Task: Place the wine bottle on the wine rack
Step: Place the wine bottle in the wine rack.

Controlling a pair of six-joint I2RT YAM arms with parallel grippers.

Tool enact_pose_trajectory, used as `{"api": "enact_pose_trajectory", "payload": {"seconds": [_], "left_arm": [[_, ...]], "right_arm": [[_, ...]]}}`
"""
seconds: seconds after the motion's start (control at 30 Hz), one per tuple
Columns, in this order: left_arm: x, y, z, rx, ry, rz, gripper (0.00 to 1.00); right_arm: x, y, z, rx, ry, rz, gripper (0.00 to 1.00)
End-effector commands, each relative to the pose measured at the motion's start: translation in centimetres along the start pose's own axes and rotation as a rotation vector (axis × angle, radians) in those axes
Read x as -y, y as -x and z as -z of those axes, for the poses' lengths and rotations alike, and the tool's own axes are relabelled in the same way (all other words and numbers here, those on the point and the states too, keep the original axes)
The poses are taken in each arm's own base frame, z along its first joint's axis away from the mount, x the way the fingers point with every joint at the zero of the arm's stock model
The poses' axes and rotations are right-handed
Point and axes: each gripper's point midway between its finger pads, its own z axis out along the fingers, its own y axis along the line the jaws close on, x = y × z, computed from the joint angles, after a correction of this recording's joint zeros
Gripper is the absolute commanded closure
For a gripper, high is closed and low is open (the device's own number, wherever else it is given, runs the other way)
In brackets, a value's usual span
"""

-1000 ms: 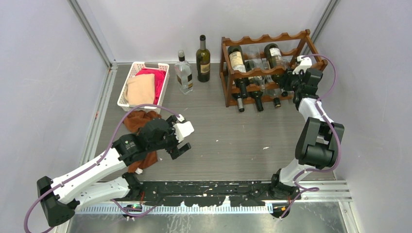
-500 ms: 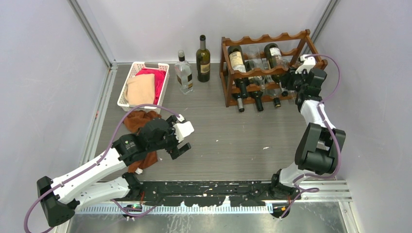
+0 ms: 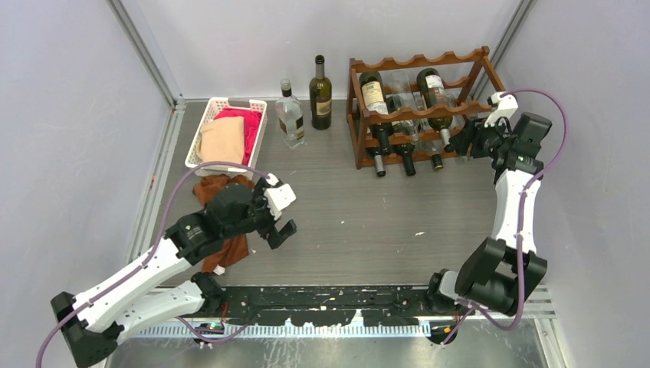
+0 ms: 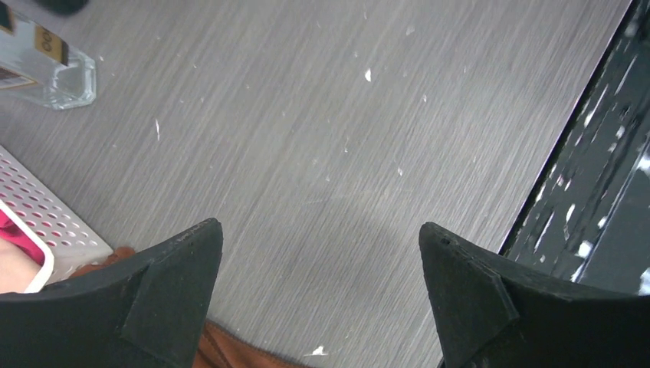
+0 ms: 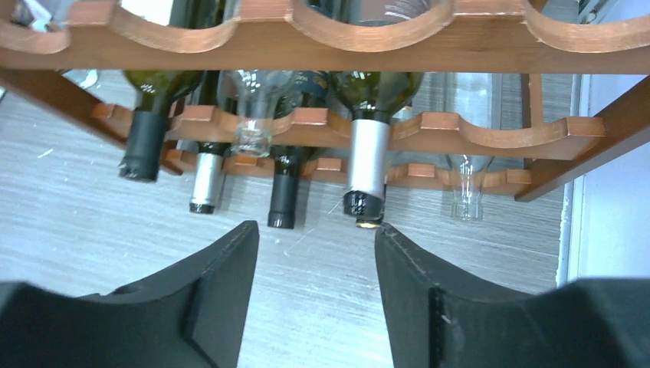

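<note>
Finds a foil-necked wine bottle (image 5: pixel 366 165) lodged in the wine rack (image 5: pixel 475 46), with the right hand (image 5: pixel 314 234) released and empty just before it. Left hand (image 4: pixel 320 230) spread, idle over the counter (image 4: pixel 322 115). Probably leaves the upright dark bottle (image 3: pixel 320 96) unracked.

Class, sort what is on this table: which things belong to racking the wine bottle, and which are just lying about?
Job in hand: wine rack; foil-necked wine bottle lying in it; standing dark wine bottle; right gripper.

Lying about: white basket; cloths inside it; brown cloth; clear glass bottle.
</note>
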Motion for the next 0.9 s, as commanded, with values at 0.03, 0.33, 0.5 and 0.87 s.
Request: {"api": "enact_pose_trajectory", "payload": {"seconds": [0.03,0.33,0.5,0.87], "left_arm": [[-0.8,7.9,2.0,0.317,-0.014,0.172,0.0],[-3.5,16.7,-0.8,0.623,-0.037,0.624,0.0],[-5.5,18.5,-7.6,0.63,-0.052,0.343,0.06],[-12.3,17.9,-16.9,0.754,-0.108,0.1,0.13]], "right_arm": [[-0.9,1.1,2.8,0.036,-0.037,0.004,0.33],[0.4,0.1,4.3,0.112,0.029,-0.281,0.3],[-0.6,-0.2,4.3,0.117,0.08,-0.306,0.3],[-1.5,-0.2,4.6,0.113,0.119,-0.277,0.3]]}}
